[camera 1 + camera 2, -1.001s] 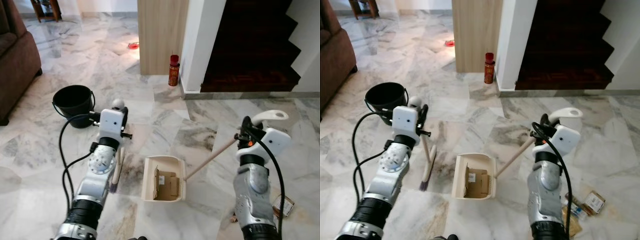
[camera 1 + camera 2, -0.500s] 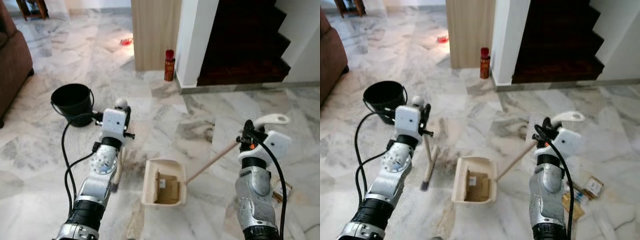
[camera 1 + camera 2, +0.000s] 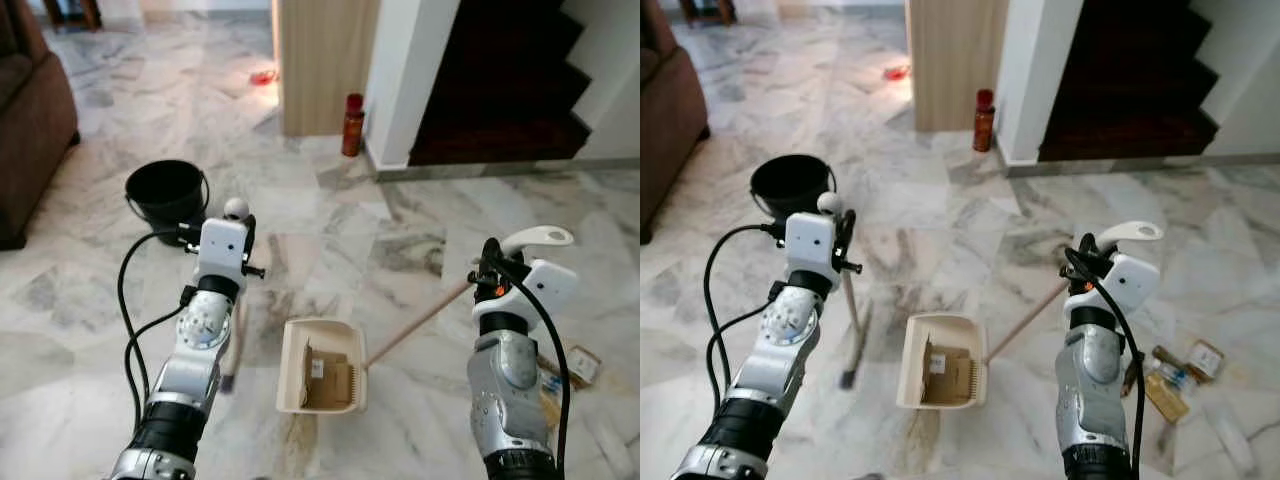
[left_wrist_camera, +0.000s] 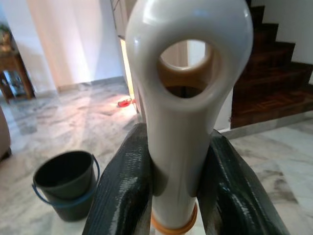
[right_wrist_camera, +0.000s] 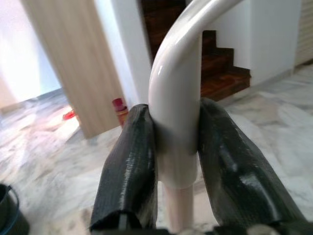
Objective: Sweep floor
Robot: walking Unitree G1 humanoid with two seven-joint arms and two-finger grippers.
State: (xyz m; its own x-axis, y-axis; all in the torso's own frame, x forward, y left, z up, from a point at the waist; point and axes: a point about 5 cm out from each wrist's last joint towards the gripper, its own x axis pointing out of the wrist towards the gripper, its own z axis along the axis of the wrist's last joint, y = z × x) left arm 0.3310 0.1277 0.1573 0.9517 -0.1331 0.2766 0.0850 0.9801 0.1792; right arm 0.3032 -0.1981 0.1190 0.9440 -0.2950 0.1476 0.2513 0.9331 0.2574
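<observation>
Cream dustpan (image 3: 322,365) sits flat on the marble floor (image 3: 420,240) with cardboard in it because your right gripper (image 5: 176,161) clamps its long handle, while your left gripper (image 4: 176,181) clamps the broom (image 3: 852,330) upright beside it, bristles down for sweeping.

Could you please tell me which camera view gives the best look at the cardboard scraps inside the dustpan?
The left eye view: the cardboard scraps lie unobstructed in the cream dustpan. The right eye view shows them equally whole, slightly smaller. The right wrist view shows the dustpan handle in the right gripper.
</observation>
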